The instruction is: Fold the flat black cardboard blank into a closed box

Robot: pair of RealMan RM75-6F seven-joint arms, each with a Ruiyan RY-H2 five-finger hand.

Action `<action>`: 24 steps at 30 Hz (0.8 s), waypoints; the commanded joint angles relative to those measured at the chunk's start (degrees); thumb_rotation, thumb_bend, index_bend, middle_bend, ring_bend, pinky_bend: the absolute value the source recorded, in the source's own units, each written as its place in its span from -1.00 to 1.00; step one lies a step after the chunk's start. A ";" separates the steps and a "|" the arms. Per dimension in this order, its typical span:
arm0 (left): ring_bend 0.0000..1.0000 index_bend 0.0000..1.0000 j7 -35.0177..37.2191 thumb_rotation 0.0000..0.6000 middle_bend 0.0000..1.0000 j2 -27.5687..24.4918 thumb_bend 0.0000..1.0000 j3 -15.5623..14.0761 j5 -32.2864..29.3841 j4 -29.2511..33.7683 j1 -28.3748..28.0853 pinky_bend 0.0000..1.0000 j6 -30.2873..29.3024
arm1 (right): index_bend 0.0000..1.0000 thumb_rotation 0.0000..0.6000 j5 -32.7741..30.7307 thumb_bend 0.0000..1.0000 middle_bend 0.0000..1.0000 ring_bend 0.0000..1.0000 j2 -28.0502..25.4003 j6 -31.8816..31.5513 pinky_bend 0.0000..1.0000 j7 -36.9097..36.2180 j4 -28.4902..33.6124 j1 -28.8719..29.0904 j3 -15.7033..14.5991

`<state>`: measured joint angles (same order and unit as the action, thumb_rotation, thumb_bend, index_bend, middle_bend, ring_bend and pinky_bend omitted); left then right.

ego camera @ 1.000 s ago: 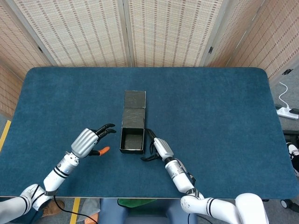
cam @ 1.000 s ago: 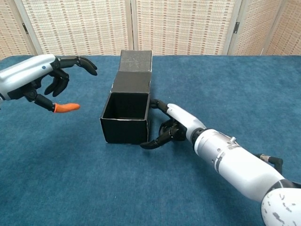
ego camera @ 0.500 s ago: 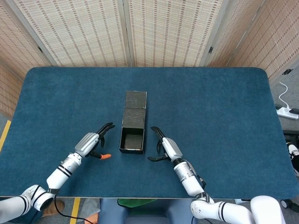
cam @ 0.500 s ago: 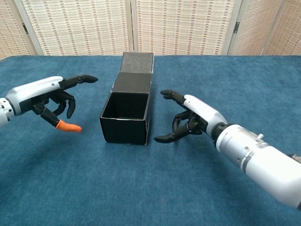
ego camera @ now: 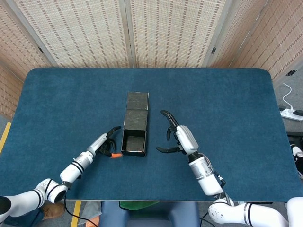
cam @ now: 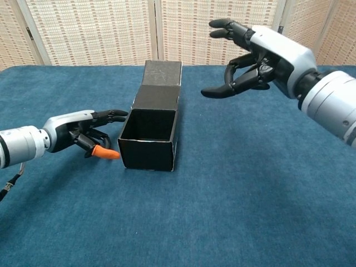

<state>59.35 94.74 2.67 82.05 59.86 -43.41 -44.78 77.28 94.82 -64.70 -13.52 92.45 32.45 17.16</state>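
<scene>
The open black cardboard box (ego camera: 134, 137) stands upright a little left of centre on the blue cloth-covered counter (ego camera: 227, 104), its mouth facing up and its lid flap (ego camera: 137, 108) lying flat back toward 12 o'clock from the rear wall. What appears to remain is swinging that flap over the opening and tucking it in.

The left hand (cam: 84, 132) sits low at the box's 9 o'clock, fingers spread and grasping nothing, its dark fingertips just beside the left wall and an orange-capped fingertip (cam: 104, 152) near the front corner. The right hand (cam: 251, 57) is raised above the counter at the box's 3 o'clock, well apart from it, fingers loosely curved around nothing.

To close it well, the left hand would best brace the left wall so the light box does not slide, while the right hand reaches past the rear wall, gets fingertips under the far edge of the flap and hinges it toward 6 o'clock, keeping the tuck panel bent downward so it enters inside the front wall.

Whether the left fingertips actually touch the wall cannot be told. The box's floor is dark and hard to read, and any side dust flaps are not discernible.
</scene>
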 commanded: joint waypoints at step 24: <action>0.18 -0.41 13.04 1.00 -0.50 8.19 -0.61 0.68 3.25 -9.85 -1.47 0.55 -0.64 | -1.00 1.00 -6.88 -0.98 -0.82 0.22 -0.66 2.17 1.00 -2.17 -2.63 -0.67 -0.62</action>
<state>70.94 102.01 3.21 85.02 50.94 -44.88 -44.85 71.96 94.39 -63.54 -15.54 90.07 31.78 16.13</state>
